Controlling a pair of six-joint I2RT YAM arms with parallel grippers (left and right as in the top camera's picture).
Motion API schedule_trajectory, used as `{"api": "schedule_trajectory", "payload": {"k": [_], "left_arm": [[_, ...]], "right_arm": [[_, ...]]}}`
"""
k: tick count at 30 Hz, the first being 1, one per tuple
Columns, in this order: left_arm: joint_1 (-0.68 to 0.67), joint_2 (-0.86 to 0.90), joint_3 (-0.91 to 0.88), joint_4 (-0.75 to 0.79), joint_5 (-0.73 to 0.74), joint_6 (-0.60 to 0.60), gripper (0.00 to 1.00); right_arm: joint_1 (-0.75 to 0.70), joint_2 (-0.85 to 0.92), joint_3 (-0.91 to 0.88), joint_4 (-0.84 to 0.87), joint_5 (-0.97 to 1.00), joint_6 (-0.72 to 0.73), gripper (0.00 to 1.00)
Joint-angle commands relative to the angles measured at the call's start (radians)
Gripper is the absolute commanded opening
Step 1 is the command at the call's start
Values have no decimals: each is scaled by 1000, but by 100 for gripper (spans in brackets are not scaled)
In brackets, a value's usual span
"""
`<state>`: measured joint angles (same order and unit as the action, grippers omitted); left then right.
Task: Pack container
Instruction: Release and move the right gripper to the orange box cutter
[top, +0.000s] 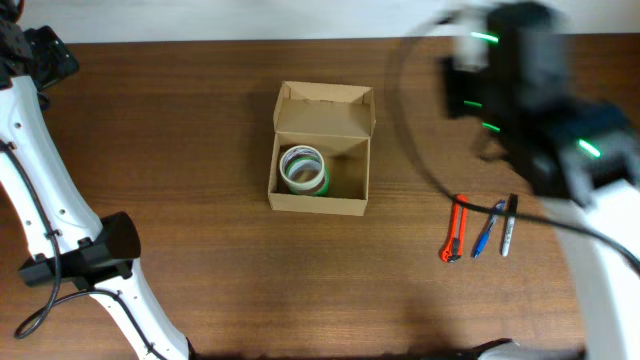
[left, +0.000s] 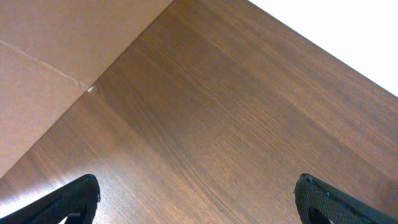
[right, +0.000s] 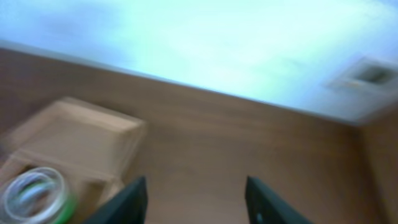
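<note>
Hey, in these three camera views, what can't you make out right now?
Overhead: the right arm is blurred beyond detail.
Overhead: whatever lies under the tape roll in the container is hidden by the roll.
Overhead: any print on the marker is too small.
Right wrist: the whole picture is blurred, so the roll's detail is lost.
Left wrist: the fingers of the left gripper are cut off by the bottom edge.

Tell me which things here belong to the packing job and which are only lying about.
Job: container, lid open; tape roll inside it.
Lying apart from it, perhaps still to be packed: red cutter, blue pen, black marker.
</note>
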<state>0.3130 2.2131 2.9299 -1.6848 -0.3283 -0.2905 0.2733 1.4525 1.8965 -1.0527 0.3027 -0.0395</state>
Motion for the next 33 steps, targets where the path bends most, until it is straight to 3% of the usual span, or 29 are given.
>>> {"api": "schedule_trajectory", "payload": {"k": [1, 7, 12, 26, 33], "left_arm": [[5, -24, -4, -2, 0, 11, 100], [5, -24, -4, -2, 0, 11, 100], [5, -24, -4, -2, 0, 11, 100], [5, -24, -4, -2, 0, 12, 100], [5, -24, -4, -2, 0, 11, 100]], "right_arm": [[-114, -69, -254, 63, -4, 63, 54], [-298, -64, -517, -22, -230, 184, 50], [-340, 16, -642, -26, -330, 263, 51], [-340, 327, -684, -32, -367, 338, 50], [-341, 357, -769, 68, -371, 348, 50]]}}
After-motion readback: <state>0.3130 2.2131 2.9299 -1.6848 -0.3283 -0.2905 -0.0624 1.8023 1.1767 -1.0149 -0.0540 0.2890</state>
